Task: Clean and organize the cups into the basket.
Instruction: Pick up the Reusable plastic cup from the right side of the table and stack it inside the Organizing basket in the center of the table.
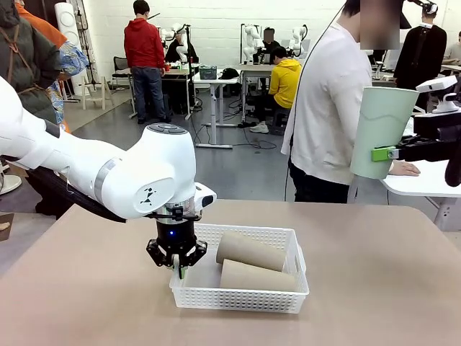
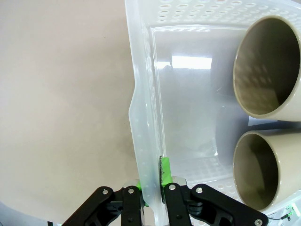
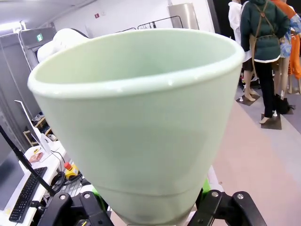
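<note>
My left gripper (image 1: 178,268) is clamped on the basket's (image 1: 245,301) left end wall, the thin plastic pinched between its pads. Inside the basket a tan cup (image 1: 251,250) and a second tan cup (image 1: 256,277) lie on their sides, next to each other. My right gripper (image 1: 392,152) grips the mint cup (image 1: 382,130) near its base, high up and well right of the basket.

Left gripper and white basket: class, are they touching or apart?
Touching. The left wrist view shows the left gripper pinching the basket wall, a green pad flat against its inner face.
</note>
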`<move>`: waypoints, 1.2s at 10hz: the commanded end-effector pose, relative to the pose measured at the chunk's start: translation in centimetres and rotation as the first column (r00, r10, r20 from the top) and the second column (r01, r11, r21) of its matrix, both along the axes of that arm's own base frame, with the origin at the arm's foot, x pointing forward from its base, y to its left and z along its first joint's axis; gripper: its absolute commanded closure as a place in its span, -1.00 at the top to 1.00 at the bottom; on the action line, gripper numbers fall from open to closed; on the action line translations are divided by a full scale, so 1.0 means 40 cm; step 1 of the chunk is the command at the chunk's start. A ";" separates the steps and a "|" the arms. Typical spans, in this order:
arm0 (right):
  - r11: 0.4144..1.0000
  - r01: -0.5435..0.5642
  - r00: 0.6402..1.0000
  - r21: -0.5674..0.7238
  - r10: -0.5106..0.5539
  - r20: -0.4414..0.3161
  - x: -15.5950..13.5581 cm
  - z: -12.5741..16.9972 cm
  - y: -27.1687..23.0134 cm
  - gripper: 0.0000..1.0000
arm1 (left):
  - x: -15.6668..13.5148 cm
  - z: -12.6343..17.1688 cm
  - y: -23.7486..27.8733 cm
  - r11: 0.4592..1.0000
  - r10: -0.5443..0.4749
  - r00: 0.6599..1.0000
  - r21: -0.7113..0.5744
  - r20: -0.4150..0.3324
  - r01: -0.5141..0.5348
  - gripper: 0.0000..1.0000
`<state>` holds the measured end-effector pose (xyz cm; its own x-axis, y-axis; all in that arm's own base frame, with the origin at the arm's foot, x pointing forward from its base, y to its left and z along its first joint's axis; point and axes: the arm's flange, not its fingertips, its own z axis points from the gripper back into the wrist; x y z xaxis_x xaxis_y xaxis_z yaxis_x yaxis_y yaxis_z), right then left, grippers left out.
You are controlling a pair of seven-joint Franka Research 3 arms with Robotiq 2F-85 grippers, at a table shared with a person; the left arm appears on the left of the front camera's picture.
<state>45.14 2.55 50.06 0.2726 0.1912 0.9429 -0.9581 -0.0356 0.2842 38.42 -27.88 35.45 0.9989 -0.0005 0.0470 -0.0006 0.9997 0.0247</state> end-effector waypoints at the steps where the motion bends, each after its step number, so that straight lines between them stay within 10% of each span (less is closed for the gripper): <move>1: 1.000 -0.014 1.000 0.014 0.014 0.008 0.000 0.005 -0.001 -1.00 | -0.001 0.004 -0.002 1.000 0.005 1.000 0.002 0.007 -0.005 -1.00; 2: 1.000 0.000 1.000 0.000 0.000 0.000 0.000 0.000 0.000 0.61 | -0.001 0.004 -0.002 1.000 0.005 1.000 0.002 0.007 -0.005 -1.00; 4: 0.869 -0.006 0.999 -0.494 0.032 0.043 -0.032 0.079 0.252 0.61 | -0.001 0.004 -0.002 1.000 0.005 1.000 0.002 0.007 -0.005 -1.00; 7: 0.432 -0.080 0.997 -0.898 0.047 -0.066 -0.060 0.062 0.532 0.61 | -0.001 0.004 -0.002 1.000 0.005 1.000 0.002 0.007 -0.005 -1.00; 9: 0.169 -0.134 0.991 -0.977 0.025 -0.131 -0.060 -0.006 0.635 0.61 | -0.001 0.004 -0.002 1.000 0.005 1.000 0.002 0.007 -0.005 -1.00; 12: 0.038 -0.214 0.975 -0.976 0.075 -0.210 -0.043 -0.076 0.702 0.61 | -0.001 0.004 -0.002 1.000 0.005 1.000 0.002 0.007 -0.005 -1.00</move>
